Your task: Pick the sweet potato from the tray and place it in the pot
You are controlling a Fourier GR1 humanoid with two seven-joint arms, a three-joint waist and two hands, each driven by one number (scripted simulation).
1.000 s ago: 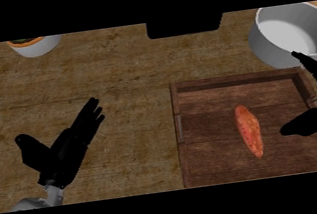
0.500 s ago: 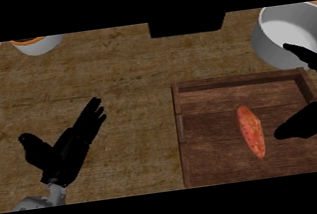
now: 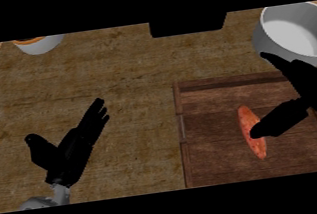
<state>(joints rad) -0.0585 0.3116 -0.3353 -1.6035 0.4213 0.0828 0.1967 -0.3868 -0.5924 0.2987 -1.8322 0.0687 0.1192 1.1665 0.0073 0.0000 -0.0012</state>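
The counter [image 3: 98, 81] is a rough, mottled brown surface that fills most of the head view, with a paler strip of wood grain running along its far left edge. On the right half lies a dark wooden tray [image 3: 221, 161], a shallow rectangle with a raised rim, its long left wall standing out as a lighter line against the counter. The sweet potato [image 3: 247, 117], a slim orange-red piece lying lengthwise, rests on the tray floor near the tray's middle. Above the tray's far right corner stands the pot [image 3: 297, 35], grey metal with a pale inner wall, its near side touching or just overlapping the tray's rim as seen from above. At the upper left edge a small white bowl [image 3: 37, 43] with something orange inside is cut off by the frame. A black block [image 3: 188, 24] sits at the top middle of the counter. The right hand [image 3: 305, 94] hangs over the right side of the tray, fingers straight and pointing toward the pot, the thumb reaching out low across the sweet potato's middle and hiding part of it. The left hand [image 3: 70, 148] rests at the lower left over bare counter, open, fingers spread and pointing up and to the right.
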